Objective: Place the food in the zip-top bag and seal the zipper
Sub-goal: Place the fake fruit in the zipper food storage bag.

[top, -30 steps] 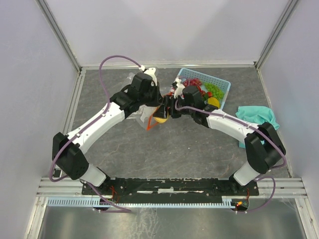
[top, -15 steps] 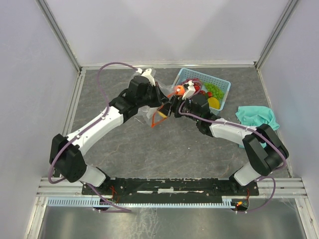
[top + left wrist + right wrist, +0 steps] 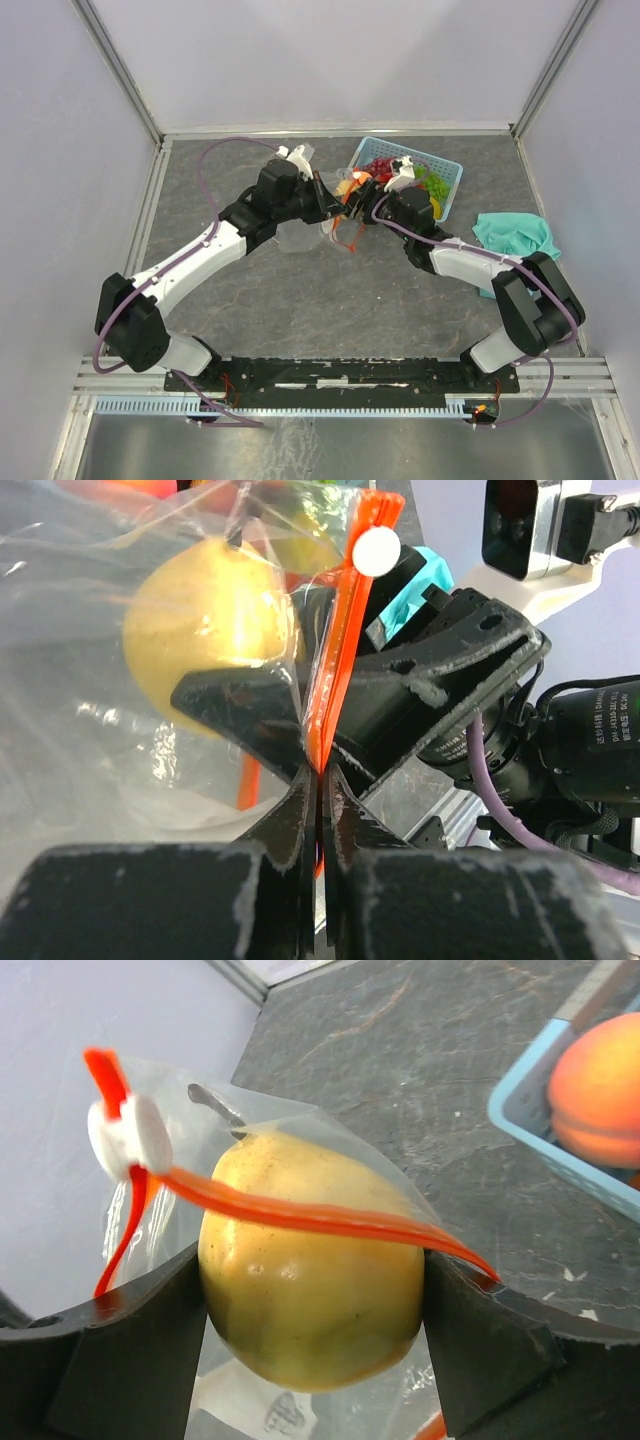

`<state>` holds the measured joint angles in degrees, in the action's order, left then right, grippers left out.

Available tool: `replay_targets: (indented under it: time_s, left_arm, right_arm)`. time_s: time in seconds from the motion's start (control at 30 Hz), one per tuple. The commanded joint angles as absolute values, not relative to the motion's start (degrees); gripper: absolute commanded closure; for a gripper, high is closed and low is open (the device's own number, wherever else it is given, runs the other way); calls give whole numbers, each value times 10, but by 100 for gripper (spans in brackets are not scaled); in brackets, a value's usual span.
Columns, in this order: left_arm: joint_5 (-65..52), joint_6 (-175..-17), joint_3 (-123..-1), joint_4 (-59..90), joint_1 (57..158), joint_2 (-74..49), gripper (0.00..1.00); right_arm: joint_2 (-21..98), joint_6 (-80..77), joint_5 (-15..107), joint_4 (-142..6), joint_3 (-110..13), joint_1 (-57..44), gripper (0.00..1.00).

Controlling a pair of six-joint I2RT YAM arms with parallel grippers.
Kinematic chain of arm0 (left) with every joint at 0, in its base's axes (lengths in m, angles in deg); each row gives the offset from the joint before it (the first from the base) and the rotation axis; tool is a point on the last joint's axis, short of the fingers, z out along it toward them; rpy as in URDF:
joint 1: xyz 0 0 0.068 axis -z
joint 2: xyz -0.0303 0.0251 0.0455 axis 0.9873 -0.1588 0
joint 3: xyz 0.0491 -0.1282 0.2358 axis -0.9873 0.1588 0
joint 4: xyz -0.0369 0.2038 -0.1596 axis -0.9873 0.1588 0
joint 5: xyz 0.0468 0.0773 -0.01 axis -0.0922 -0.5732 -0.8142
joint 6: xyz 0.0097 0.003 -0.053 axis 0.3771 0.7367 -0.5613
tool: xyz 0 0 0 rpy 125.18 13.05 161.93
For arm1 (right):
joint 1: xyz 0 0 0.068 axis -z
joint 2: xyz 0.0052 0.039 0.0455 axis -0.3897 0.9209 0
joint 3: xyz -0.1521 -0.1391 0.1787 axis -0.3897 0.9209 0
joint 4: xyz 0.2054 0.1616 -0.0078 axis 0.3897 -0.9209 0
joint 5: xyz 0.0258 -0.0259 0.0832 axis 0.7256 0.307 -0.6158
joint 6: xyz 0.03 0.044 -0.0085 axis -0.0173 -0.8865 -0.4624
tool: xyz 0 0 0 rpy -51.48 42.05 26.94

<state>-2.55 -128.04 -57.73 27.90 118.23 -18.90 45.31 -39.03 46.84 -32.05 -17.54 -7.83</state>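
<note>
My left gripper (image 3: 328, 206) (image 3: 318, 772) is shut on the red-orange zipper (image 3: 335, 650) and holds the clear zip-top bag (image 3: 300, 236) up by its mouth. The white slider (image 3: 376, 552) (image 3: 125, 1135) sits at the strip's far end. My right gripper (image 3: 357, 193) (image 3: 312, 1280) is shut on the yellow lemon (image 3: 310, 1290) (image 3: 205, 630). The lemon is at the bag's mouth, with plastic over its top and the zipper strip (image 3: 300, 1215) across it. More food, red and green pieces and a peach (image 3: 600, 1090), lies in the basket.
The light-blue basket (image 3: 447, 170) (image 3: 530, 1135) stands at the back right, just behind the grippers. A teal cloth (image 3: 515, 235) lies at the right edge. Metal frame posts and white walls close in the grey table (image 3: 330, 300).
Both grippers have moved to the right, the right one also back, toward the basket, taking the bag and the lemon with them. The zipper strip now hangs below the grippers.
</note>
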Motion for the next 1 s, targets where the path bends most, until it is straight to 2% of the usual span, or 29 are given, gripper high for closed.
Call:
replay_targets:
  time_s: [0.0,0.07,0.27,0.4,0.6,0.67,0.97]
  left_arm:
    - [9,-1310,-573,240,1185,-174,97]
    - [7,-1312,-575,233,1185,-174,97]
    - [-7,-1324,-573,232,1181,-170,97]
    - [-33,-1328,-564,239,1173,-157,97]
    - [-62,-1324,-562,244,1161,-136,97]
    - [-63,-1327,-561,245,1156,-131,97]
    - [-92,-1307,-563,270,1146,-124,97]
  right_arm:
    - [451,-374,385,-288,-222,-83,53]
    - [451,-358,367,-305,-223,-82,48]
    - [424,-303,348,-408,-235,-82,23]
    - [408,-275,339,-478,-252,-83,14]
    - [397,-260,320,-551,-271,-82,7]
    - [395,-256,313,-563,-275,-82,0]
    - [376,-243,302,-622,-316,-82,1]
